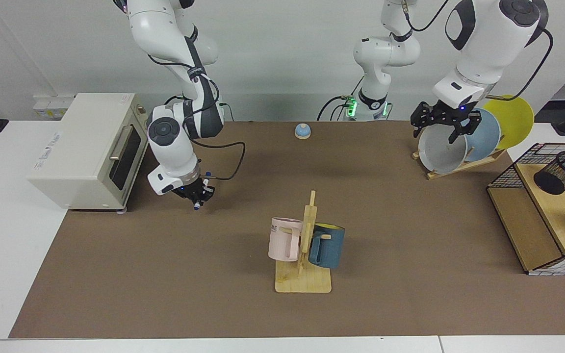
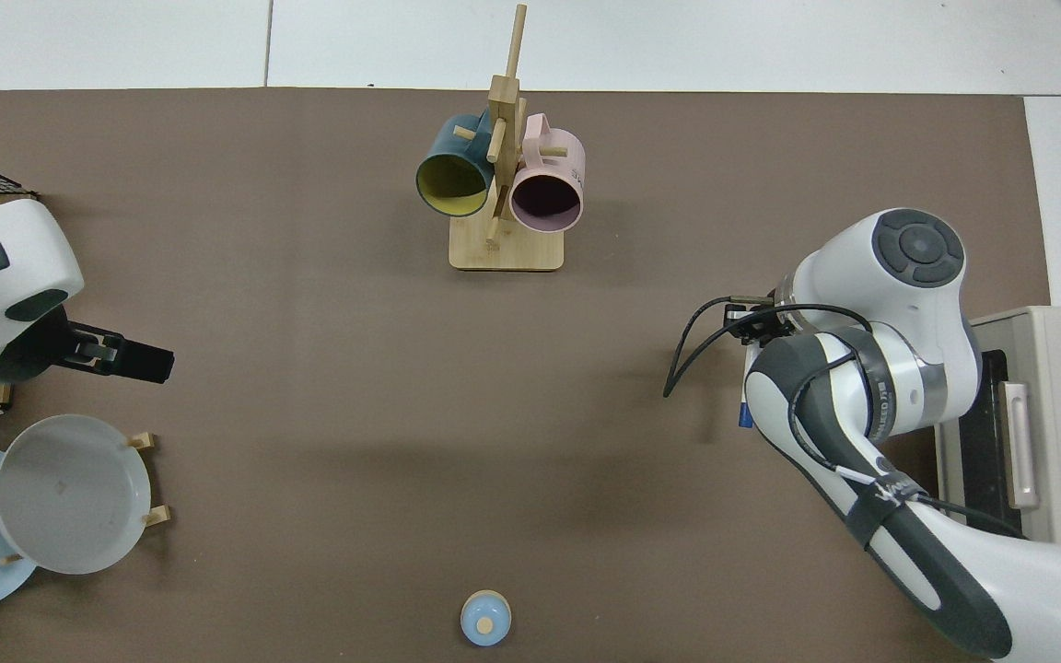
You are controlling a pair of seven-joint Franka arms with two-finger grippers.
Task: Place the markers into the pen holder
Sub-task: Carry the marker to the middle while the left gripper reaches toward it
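Observation:
My right gripper [image 1: 197,194] hangs above the mat in front of the toaster oven, shut on the marker [image 1: 196,207]. The marker's blue ends stick out above and below the fingers. From above, the right arm covers the hand and only a blue marker end [image 2: 744,414] shows. The black mesh pen holder [image 1: 563,171] stands upright on the wooden shelf of the wire rack [image 1: 518,230] at the far right edge, and it is out of the top view. My left gripper [image 1: 440,122] hovers open over the plates with nothing in it; in the top view this left gripper [image 2: 139,361] reaches in from the left edge.
A wooden mug tree [image 1: 307,245] with a pink mug [image 1: 284,239] and a blue mug [image 1: 327,245] stands mid-table. A toaster oven [image 1: 84,149] sits at the left. Plates in a rack [image 1: 461,142] and a small blue bell [image 1: 302,131] are at the back.

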